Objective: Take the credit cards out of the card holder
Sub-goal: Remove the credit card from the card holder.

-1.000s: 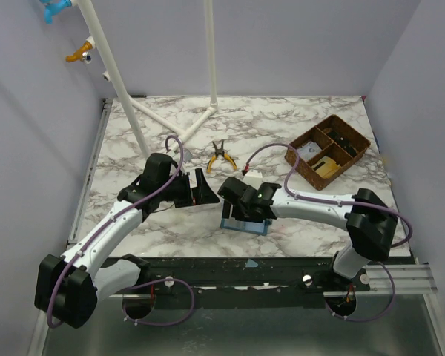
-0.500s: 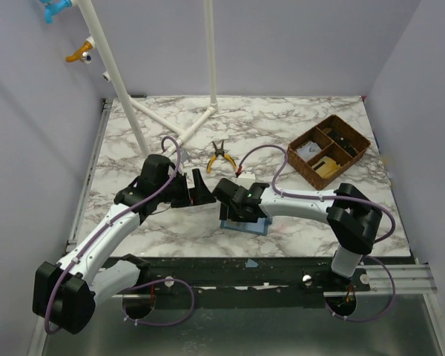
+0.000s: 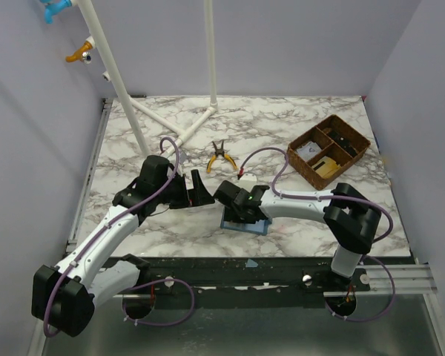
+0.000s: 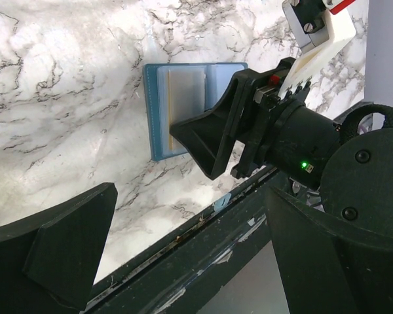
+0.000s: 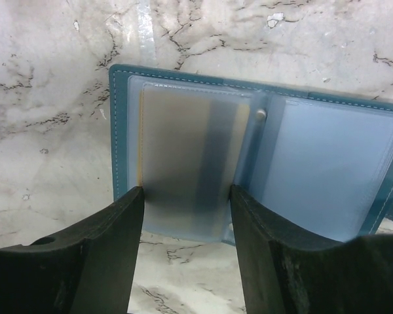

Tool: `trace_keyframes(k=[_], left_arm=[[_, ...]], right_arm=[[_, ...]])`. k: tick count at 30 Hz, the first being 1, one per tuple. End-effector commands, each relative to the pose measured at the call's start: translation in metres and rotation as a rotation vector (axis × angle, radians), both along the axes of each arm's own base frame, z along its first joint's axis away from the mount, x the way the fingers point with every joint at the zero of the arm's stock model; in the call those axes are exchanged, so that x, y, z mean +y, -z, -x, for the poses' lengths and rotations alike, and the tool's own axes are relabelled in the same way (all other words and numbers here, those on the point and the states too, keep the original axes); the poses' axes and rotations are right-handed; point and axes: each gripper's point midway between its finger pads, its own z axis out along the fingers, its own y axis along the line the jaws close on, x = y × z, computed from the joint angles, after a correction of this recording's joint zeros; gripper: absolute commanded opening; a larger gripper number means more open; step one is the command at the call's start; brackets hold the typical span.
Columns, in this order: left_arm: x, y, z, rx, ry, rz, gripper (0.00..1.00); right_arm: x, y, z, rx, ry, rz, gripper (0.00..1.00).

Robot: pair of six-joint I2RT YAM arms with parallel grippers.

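Left claw (image 4: 190, 219) gapes wide; right claw (image 5: 187, 196) straddles a credit card (image 5: 183, 131) blurred behind the card holder's (image 5: 334, 170) sleeve (image 5: 250, 154), grip unclear.

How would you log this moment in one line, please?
holder: open flat, card in one pocket | right gripper: open, astride that pocket | left gripper: open, empty, alongside

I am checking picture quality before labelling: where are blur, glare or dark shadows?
Right wrist: card holder sharp, its plastic sleeve cloudy, right fingers dark and soft. Left wrist: holder clear, left fingers black, featureless. Top: even light, no glare.
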Motion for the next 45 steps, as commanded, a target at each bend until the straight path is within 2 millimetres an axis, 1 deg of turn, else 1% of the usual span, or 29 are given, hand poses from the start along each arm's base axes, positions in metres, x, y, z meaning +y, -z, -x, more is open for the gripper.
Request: trace_keyframes(k=[1,3,7,10,12,14,18,21,24,25,28,31,33,37,42,45], left_arm=[[0.004,0.004,0.001,-0.014,-0.006,-0.020,0.98],[0.004,0.006,0.001,-0.007,-0.006,-0.023,0.98],[0.004,0.012,0.002,0.012,-0.008,-0.024,0.99],[0.002,0.018,0.003,0.031,-0.007,-0.015,0.99],[0.001,0.023,0.003,0.044,-0.010,-0.015,0.98],[0.000,0.028,0.002,0.056,-0.011,-0.012,0.97],[-0.007,0.037,0.002,0.085,-0.007,-0.007,0.85],[-0.015,0.044,0.002,0.104,0.002,-0.012,0.68],[-0.023,0.048,0.001,0.116,0.005,-0.016,0.51],[-0.027,0.049,0.002,0.121,0.009,-0.016,0.48],[-0.039,0.051,-0.001,0.132,0.024,-0.016,0.32],[-0.052,0.055,-0.005,0.140,0.034,-0.033,0.20],[-0.061,0.059,-0.008,0.156,0.041,-0.030,0.14],[-0.077,0.066,-0.018,0.165,0.045,-0.031,0.10],[-0.083,0.083,-0.038,0.179,0.006,-0.077,0.02],[-0.085,0.094,-0.047,0.184,-0.014,-0.106,0.00]], right_arm=[[-0.018,0.018,0.004,0.022,0.006,0.048,0.52],[-0.022,0.021,0.005,0.026,0.011,0.053,0.38],[-0.027,0.022,0.006,0.021,0.004,0.039,0.22],[-0.025,0.018,0.004,0.003,-0.018,0.009,0.14],[-0.018,0.012,0.001,-0.022,-0.049,-0.048,0.10],[-0.014,0.007,0.001,-0.044,-0.083,-0.105,0.09],[-0.005,-0.008,-0.002,-0.107,-0.159,-0.201,0.07],[-0.001,-0.019,-0.004,-0.152,-0.206,-0.277,0.06],[-0.003,-0.021,-0.006,-0.172,-0.240,-0.335,0.06],[-0.005,-0.020,-0.005,-0.169,-0.246,-0.348,0.06],[-0.011,-0.017,-0.006,-0.149,-0.238,-0.376,0.06],[-0.012,-0.017,-0.005,-0.136,-0.226,-0.394,0.07],[-0.011,-0.019,-0.004,-0.136,-0.220,-0.412,0.10],[-0.010,-0.022,-0.001,-0.136,-0.219,-0.442,0.11],[-0.010,-0.021,0.001,-0.128,-0.224,-0.450,0.11],[-0.009,-0.021,0.002,-0.126,-0.229,-0.454,0.11]])
